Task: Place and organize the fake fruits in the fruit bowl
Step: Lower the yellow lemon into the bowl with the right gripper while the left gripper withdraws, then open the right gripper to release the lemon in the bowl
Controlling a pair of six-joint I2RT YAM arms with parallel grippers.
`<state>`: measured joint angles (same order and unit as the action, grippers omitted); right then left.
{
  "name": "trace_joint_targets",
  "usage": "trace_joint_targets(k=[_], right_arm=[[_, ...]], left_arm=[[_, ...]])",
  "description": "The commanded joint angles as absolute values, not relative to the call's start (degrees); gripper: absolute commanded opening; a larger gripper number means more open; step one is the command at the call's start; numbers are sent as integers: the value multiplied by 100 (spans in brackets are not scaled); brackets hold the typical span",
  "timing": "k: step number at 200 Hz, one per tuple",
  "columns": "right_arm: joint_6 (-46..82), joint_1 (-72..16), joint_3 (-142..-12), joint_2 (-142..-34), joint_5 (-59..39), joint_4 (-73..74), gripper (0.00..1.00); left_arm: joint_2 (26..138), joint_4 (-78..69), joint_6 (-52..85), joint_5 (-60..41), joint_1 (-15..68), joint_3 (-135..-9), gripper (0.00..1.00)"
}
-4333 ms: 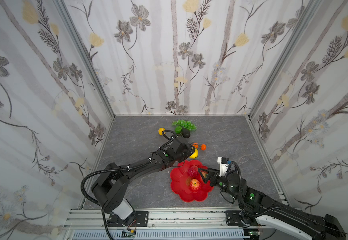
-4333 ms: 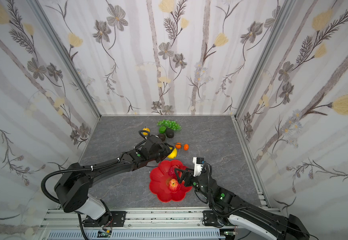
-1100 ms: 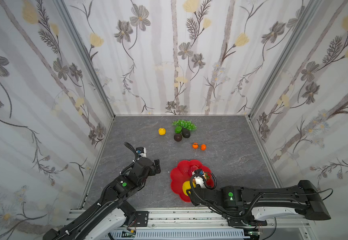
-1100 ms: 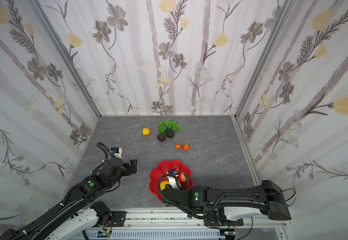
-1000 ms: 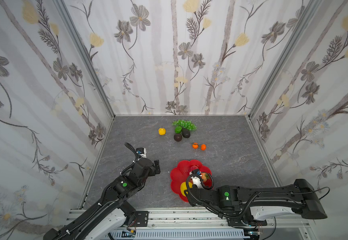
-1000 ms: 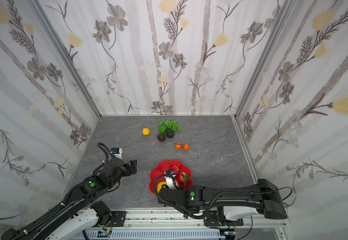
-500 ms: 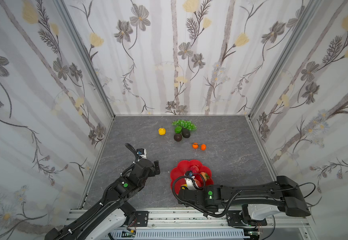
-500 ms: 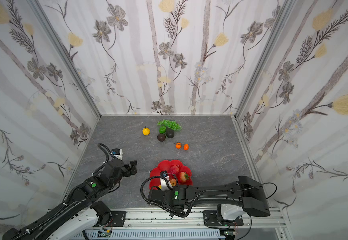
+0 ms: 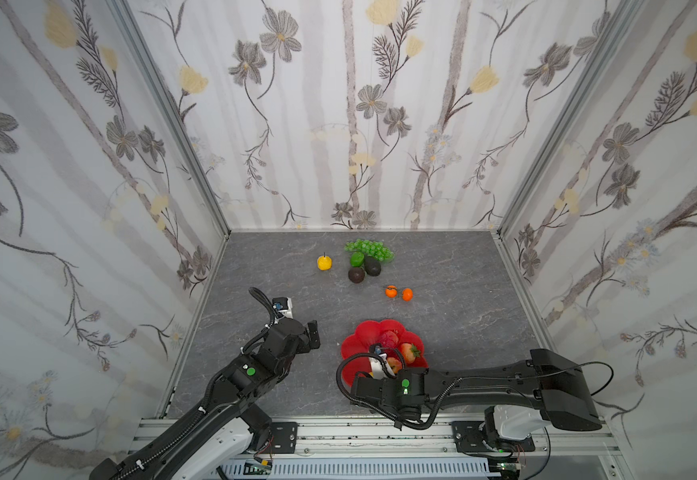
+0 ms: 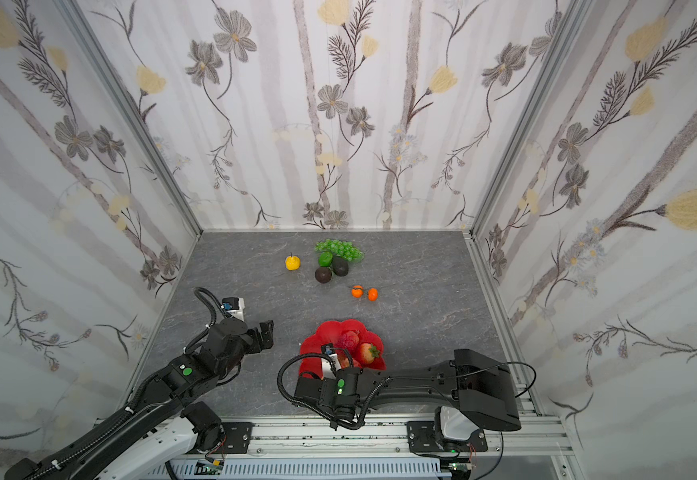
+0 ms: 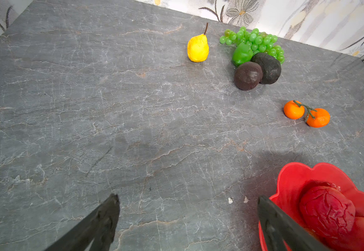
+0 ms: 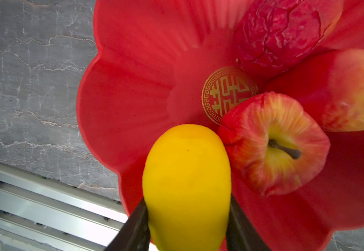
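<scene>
Progress partial. Right gripper [image 12: 187,208] is clamped on the lemon [image 12: 186,173] over the near-left side of the fruit bowl [image 9: 353,347], beside the apple [image 12: 274,143] and two other reddish fruits already inside. Left gripper [image 11: 187,201] stands agape and empty, left of the bowl. Pear [image 9: 324,262], grapes [image 9: 369,248], lime [image 9: 357,259], avocados [image 9: 356,274] and oranges [image 9: 391,291] lie outstanding on the far table [image 9: 463,291].

end of lemon [image 12: 187,173] beyond picture edge
</scene>
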<state>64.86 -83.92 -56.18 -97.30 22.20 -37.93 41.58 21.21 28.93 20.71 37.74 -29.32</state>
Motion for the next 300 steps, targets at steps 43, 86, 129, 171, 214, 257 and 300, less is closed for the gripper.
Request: trace_joint_targets(k=[43,86,129,171,214,257,300], right_arm=[[6539,-8387,-5590,-9799,2251,-3779,47],[6495,-8394,-5601,-9762,2267,-3795,58],[6502,-8411,-5582,-9608,2359,-3875,63],[6539,-8471,-5581,-9486,2434,-3902,68],[6583,-8535,-5624,-9292,2535,-3999,75],[6533,-8561,-5617,-8790,2710,-4040,81],[6404,-8565,-5556,-8261,2968,-4034,88]], left_arm=[[4148,1969,2934,2184,3754,-2922,100],[4174,1948,2943,2244,3721,-2927,100],[4313,1860,2953,2250,3697,-2979,100],[4425,1790,2977,2218,3665,-3031,100],[4709,1767,2987,2171,3630,-3229,100],[5129,1781,3013,2070,3544,-3512,100],[5547,1837,3065,1883,3413,-3802,100]])
